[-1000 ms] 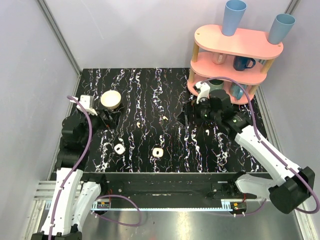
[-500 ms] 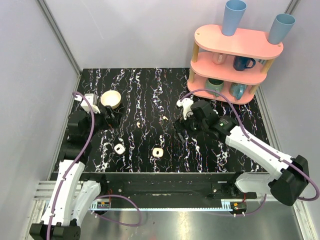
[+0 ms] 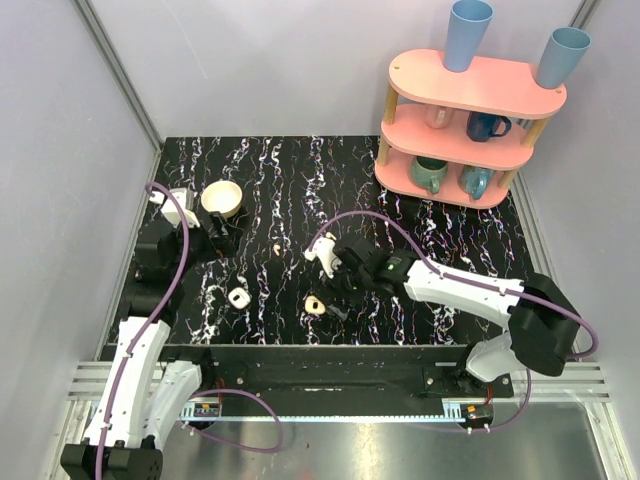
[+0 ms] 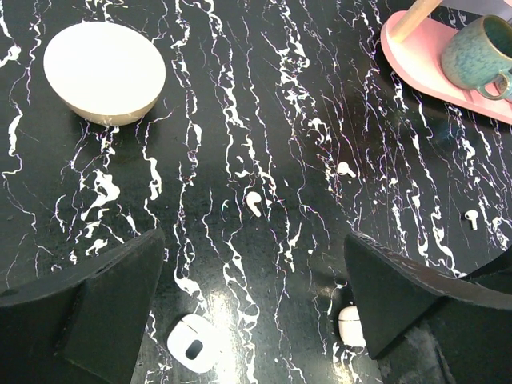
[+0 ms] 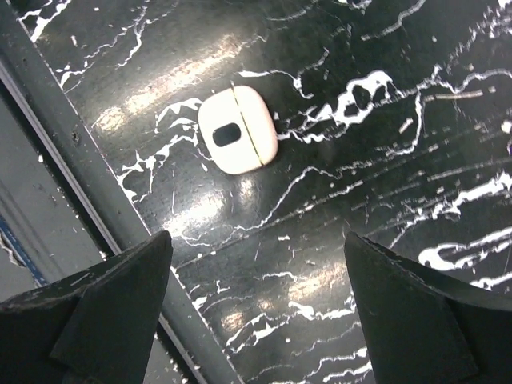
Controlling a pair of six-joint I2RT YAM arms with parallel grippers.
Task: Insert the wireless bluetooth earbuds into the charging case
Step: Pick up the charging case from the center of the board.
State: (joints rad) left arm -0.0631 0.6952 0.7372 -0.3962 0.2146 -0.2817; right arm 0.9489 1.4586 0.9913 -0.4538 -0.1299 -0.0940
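Observation:
Two white rounded-square charging cases lie near the table's front edge, one (image 3: pixel 238 297) to the left and one (image 3: pixel 315 303) near the middle. In the left wrist view they show as the left case (image 4: pixel 192 342) and the right case (image 4: pixel 350 324), and three earbuds lie farther out: one (image 4: pixel 254 202), another (image 4: pixel 345 169) and a third (image 4: pixel 471 218). One earbud (image 3: pixel 275 250) shows from above. My right gripper (image 3: pixel 335 292) hovers open over the middle case (image 5: pixel 238 130), which lies ahead of its fingertips. My left gripper (image 3: pixel 222 237) is open and holds nothing.
A cream bowl (image 3: pixel 222 197) sits at the back left beside my left gripper. A pink three-tier shelf (image 3: pixel 470 110) with mugs and two blue cups stands at the back right. The table's front rail (image 5: pixel 80 168) runs close to the middle case.
My right arm has swung left and toward the front edge, from beside the shelf to over the middle case. The left arm shifted slightly early on, then stayed still.

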